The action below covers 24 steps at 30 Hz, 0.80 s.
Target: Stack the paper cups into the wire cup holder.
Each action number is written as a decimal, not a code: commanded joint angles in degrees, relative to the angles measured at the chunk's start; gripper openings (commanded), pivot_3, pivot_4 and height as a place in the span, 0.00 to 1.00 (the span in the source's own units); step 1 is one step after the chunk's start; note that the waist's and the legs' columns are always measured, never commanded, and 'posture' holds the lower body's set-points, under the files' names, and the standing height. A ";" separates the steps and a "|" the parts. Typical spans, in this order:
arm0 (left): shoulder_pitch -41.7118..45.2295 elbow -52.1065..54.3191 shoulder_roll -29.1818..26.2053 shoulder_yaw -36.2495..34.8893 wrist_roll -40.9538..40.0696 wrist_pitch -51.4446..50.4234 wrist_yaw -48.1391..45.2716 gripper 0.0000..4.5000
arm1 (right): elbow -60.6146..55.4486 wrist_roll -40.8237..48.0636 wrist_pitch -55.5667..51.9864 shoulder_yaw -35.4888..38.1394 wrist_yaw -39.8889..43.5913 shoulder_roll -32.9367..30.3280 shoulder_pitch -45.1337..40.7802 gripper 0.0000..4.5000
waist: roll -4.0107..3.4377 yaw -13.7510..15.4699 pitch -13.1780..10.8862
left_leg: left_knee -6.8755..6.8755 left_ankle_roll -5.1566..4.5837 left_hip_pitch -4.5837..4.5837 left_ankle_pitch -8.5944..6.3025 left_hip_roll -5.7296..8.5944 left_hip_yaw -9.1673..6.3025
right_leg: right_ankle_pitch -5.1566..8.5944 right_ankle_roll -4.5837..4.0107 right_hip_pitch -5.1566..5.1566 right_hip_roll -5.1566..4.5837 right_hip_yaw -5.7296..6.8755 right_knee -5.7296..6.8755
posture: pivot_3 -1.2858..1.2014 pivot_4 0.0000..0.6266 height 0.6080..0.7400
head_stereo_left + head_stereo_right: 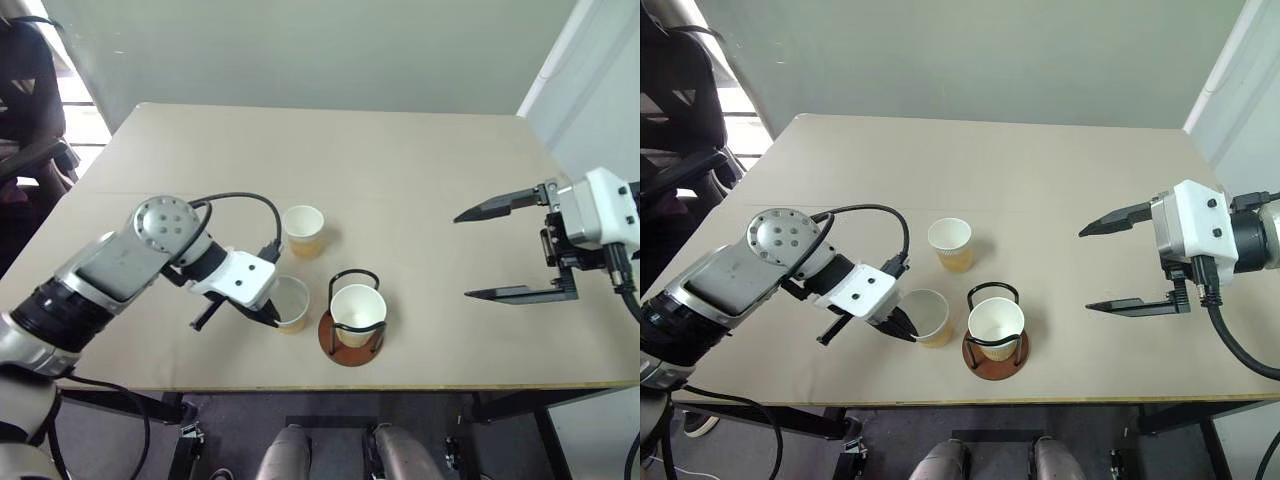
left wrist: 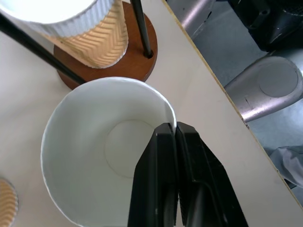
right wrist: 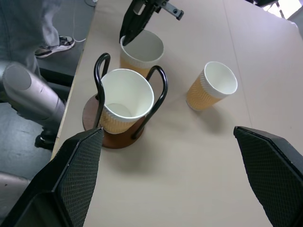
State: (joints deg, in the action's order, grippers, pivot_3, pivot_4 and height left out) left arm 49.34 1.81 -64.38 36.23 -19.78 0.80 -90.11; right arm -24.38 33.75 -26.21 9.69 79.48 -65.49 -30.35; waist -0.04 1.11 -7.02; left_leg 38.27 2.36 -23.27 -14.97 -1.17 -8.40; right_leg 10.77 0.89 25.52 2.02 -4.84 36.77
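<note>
Pinching the thin paper wall of a cup, the left gripper [image 2: 175, 130] has its two black fingers pressed together over the white rolled rim, one inside and one outside, so its jaws are clamped on that near cup [image 1: 290, 303]. All three paper cups are small tapered cones, tan-yellow outside with a ribbed chevron embossing, smooth white inside with a flat round bottom. The near cup stands upright on the tabletop [image 1: 430, 180], just beside the wire cup holder [image 1: 351, 335] on its left; the left wrist view cuts off part of its rim, and the fingers hide part of its wall. A second cup [image 1: 358, 314] sits in the holder, leaning a little between the glossy black wire loops that rise from the round reddish-brown disc base; the base is partly covered by that cup. The third cup [image 1: 303, 230] stands upright farther back on the tabletop, apart from the other two. The tabletop is a matte beige board with a pale edge, and the holder stands close to its near edge. The right gripper [image 1: 500, 250] hangs above the tabletop's right side, well apart from the cups, its jaws spread wide and holding nothing; its finger pads show a fine mesh texture in the right wrist view.
</note>
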 commanded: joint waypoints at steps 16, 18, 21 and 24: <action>18.33 -8.76 2.47 1.52 -18.65 -0.30 -2.39 0.00 | -3.64 1.33 -1.21 6.06 -4.47 -2.98 3.38 1.00 | 0.00 0.31 0.00 | 0.19 -0.13 -0.26 -0.03 0.07 -0.02 | -0.19 0.34 -0.02 -0.04 0.01 -0.39 | 0.52 0.24 1.00; 20.37 -8.10 1.83 2.04 -22.86 -0.71 -2.39 0.00 | -3.12 0.99 -0.63 5.67 -4.69 -3.04 2.84 1.00 | 0.00 0.30 0.00 | 0.20 -0.18 -0.33 -0.06 0.08 -0.02 | -0.23 0.40 -0.01 -0.05 0.01 -0.51 | 0.52 0.24 1.00; 23.49 -8.97 2.15 3.21 -25.37 0.45 -2.39 0.00 | -2.80 0.67 -0.11 5.34 -5.09 -3.02 2.47 1.00 | 0.00 0.30 0.00 | 0.24 -0.25 -0.43 -0.10 0.09 -0.02 | -0.29 0.49 -0.01 -0.06 0.00 -0.71 | 0.52 0.24 1.00; 26.73 -10.59 3.65 4.41 -26.80 2.04 -2.39 0.00 | -2.76 0.45 0.23 5.44 -5.48 -3.10 2.57 1.00 | -0.01 0.57 0.00 | 0.43 -0.39 -0.54 -0.18 0.10 -0.03 | -0.34 0.58 -0.01 -0.09 0.00 -0.75 | 0.52 0.24 1.00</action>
State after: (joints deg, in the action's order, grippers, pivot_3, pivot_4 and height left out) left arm 74.01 -8.28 -61.27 40.65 -44.95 1.47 -90.41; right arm -26.95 34.52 -26.76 13.12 74.78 -67.63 -26.84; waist -0.05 1.68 -7.02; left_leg 38.78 1.90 -23.84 -15.19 -1.05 -8.43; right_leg 10.41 1.50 25.51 1.91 -4.84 35.99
